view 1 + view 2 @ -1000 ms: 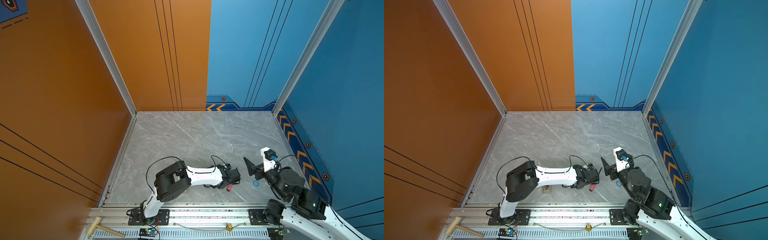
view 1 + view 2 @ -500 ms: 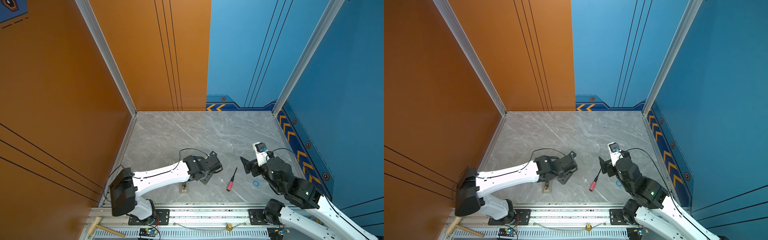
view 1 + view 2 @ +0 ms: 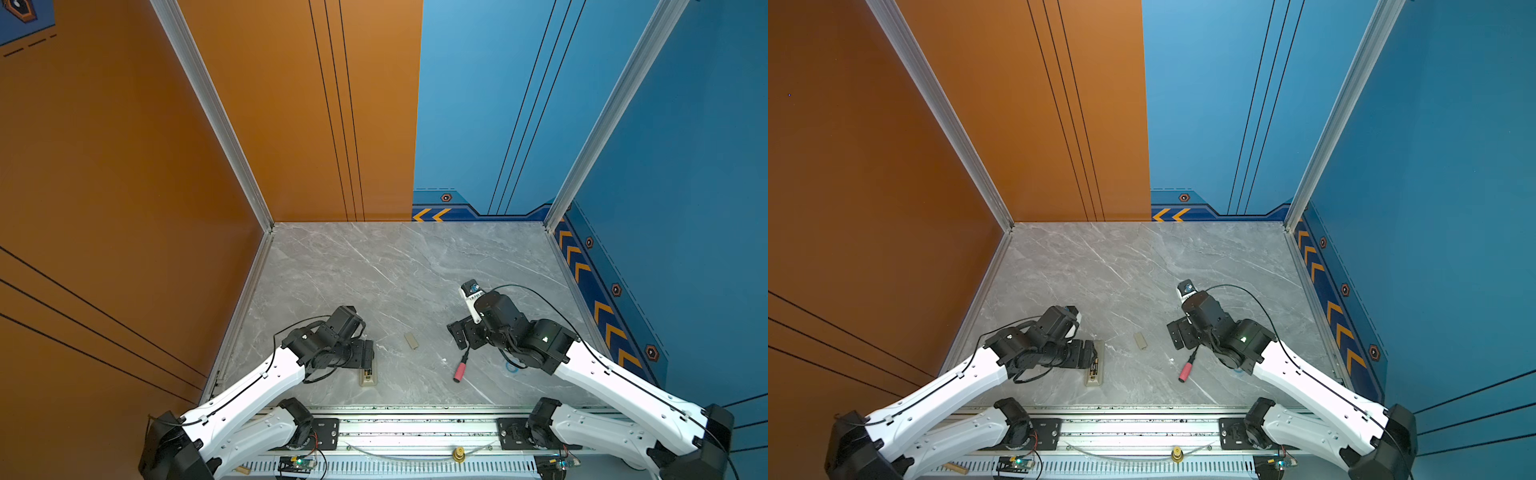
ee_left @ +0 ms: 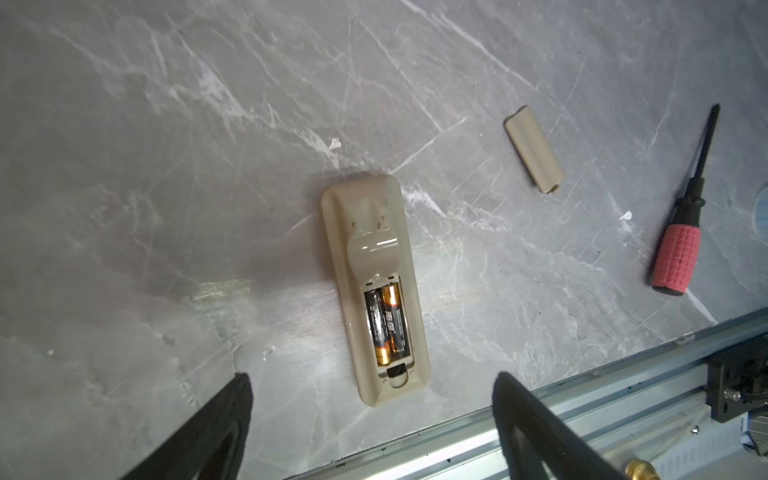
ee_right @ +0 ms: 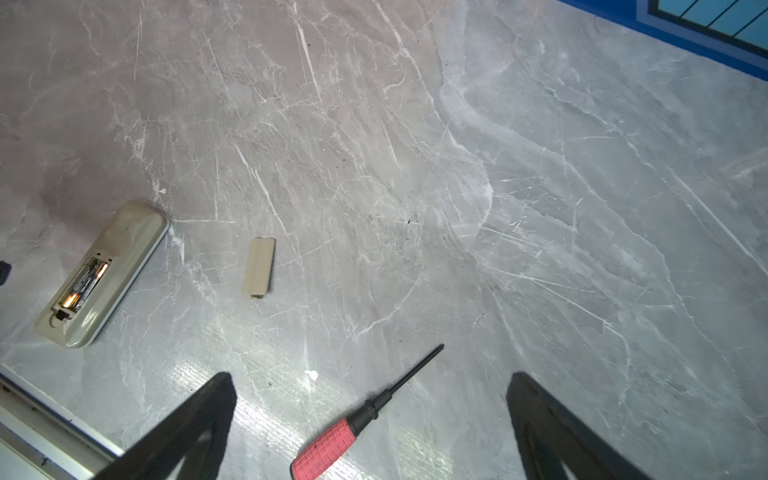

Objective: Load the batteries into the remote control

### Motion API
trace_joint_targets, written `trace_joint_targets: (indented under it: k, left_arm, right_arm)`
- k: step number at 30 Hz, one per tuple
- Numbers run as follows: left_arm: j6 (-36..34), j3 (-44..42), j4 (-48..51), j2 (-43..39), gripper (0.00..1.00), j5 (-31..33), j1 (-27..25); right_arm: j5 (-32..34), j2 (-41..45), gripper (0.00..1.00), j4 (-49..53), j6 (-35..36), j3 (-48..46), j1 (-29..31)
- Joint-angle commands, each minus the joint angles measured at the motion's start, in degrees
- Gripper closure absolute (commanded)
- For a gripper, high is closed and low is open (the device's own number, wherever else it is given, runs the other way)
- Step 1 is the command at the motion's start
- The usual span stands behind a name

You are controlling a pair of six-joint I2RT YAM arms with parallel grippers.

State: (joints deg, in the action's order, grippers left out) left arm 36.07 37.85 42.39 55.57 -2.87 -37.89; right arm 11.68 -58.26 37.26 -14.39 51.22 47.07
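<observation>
Closing up looks like the step in hand: the remote control [image 4: 374, 291] lies face down on the marble table [image 3: 374, 270], and both batteries [image 4: 384, 322] sit side by side in its open recess, gold ends showing, while the battery cover [image 4: 534, 149] lies loose on the table, apart from the handset. Both grippers are empty, jaws spread wide. The left gripper [image 4: 370, 411] hovers just behind the recess end of the remote, which sits between its fingertips and slightly ahead of them; the right gripper [image 5: 370, 411] hangs over the screwdriver [image 5: 365, 415], whose pink handle lies between its fingers with the black shaft pointing forward and away. From the right gripper the cover is ahead and off to the remote's side, with bare table between. To do this well, I would pinch the cover by its long edges, keep it flat, set its tab end toward the matching slot, and slide rather than press (the left gripper could steady the handset against skidding on the smooth stone). The screwdriver is the one obstacle, lying under the right gripper's path; lifting clear before travelling would avoid nudging it.
</observation>
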Motion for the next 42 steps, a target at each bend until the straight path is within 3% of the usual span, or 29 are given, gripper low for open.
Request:
trace_joint_targets:
  k: [1,7,17,28,31,37,39,42]
  left_arm:
    - [4.00,-3.00,-5.28,-0.47,0.09,-3.94,0.54]
    - [6.35,-6.49,-8.91,0.30,0.08,-4.88,-0.77]
    - [11.50,-9.76,-16.53,4.29,0.08,-4.36,-6.56]
    - [18.78,-10.18,-33.00,10.81,0.07,-5.32,-14.00]
    - [18.15,-8.70,-32.11,10.57,0.07,-4.34,-14.47]
    - [14.80,-7.05,-19.04,-2.17,0.08,-4.63,-8.31]
    - [11.71,-5.60,-12.43,-7.60,0.08,-4.16,-3.55]
    - [6.78,-4.71,-7.02,-12.80,0.09,-8.77,7.16]
  right_arm:
    - [-1.20,-1.51,0.00,-1.46,-2.38,1.34,1.32]
    - [0.43,-1.50,0.00,-2.42,-4.43,-0.95,3.05]
    - [-0.91,0.73,0.00,-1.62,-3.36,-1.89,0.18]
    - [-0.96,1.84,0.00,-0.43,-4.00,-3.15,-0.84]
    - [-2.11,0.70,0.00,-0.36,-3.89,-2.60,-0.23]
    - [-2.50,-6.03,0.00,-1.14,-5.07,0.76,6.62]
    - [-2.45,-9.31,0.00,-3.13,-6.56,1.60,9.79]
    - [-2.96,-16.05,0.00,-5.78,-8.25,4.14,14.45]
